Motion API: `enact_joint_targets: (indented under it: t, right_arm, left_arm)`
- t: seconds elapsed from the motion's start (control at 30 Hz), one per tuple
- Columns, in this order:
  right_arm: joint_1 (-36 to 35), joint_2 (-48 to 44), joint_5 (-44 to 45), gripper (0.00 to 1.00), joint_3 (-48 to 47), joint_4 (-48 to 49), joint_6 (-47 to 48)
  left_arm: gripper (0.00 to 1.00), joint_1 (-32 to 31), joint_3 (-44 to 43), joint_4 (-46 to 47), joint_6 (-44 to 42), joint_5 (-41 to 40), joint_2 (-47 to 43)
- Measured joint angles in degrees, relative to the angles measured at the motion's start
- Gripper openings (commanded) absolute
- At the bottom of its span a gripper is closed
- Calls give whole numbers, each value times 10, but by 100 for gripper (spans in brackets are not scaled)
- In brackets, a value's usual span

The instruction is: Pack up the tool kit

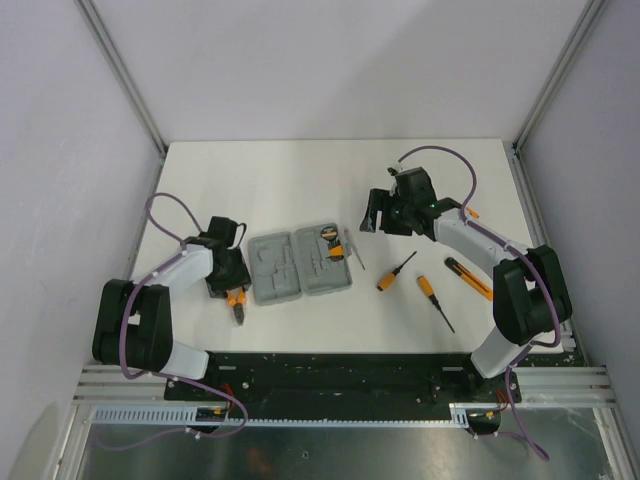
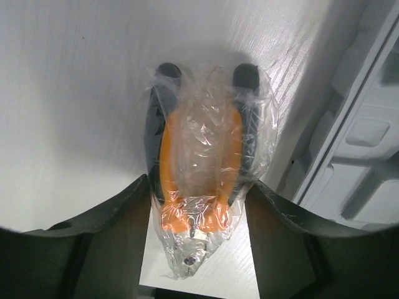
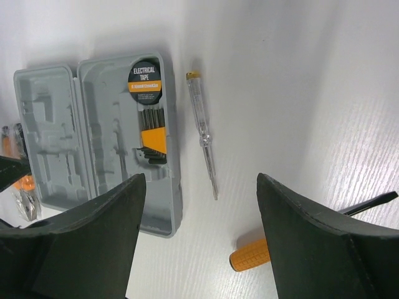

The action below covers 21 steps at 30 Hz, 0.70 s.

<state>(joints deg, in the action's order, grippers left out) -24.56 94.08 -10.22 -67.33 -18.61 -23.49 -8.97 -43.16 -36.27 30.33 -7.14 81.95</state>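
Note:
The grey tool kit case point(image 1: 300, 265) lies open on the white table, with a roll of electrical tape point(image 3: 144, 80) and hex keys point(image 3: 153, 140) in its right half. The orange-and-black pliers point(image 2: 199, 143), wrapped in a clear plastic bag, lie just left of the case. My left gripper point(image 2: 198, 180) is over the pliers point(image 1: 238, 305), its fingers pressed against both sides of the bag near the pivot. My right gripper point(image 3: 201, 180) hangs open above bare table right of the case, holding nothing.
A clear tester screwdriver point(image 3: 202, 134) lies beside the case's right edge. Two orange-handled screwdrivers point(image 1: 395, 272) point(image 1: 435, 300) and an orange knife point(image 1: 468, 277) lie further right. Walls enclose the table on three sides.

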Motion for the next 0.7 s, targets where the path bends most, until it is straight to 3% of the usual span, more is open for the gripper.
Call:
enact_joint_targets:
  t: [0.1, 0.27, 0.33, 0.7]
  right_arm:
    - [6, 0, -5, 76, 0, 0, 0]
    - [11, 0, -9, 76, 0, 0, 0]
    - [11, 0, -11, 76, 0, 0, 0]
    - [19, 0, -22, 75, 0, 1, 0]
  left_arm:
    - [56, 0, 0, 0, -1, 3, 2]
    - [14, 0, -2, 2, -5, 4, 5]
    - [3, 0, -3, 1, -7, 4, 5]
    - [0, 0, -32, -16, -14, 6, -49]
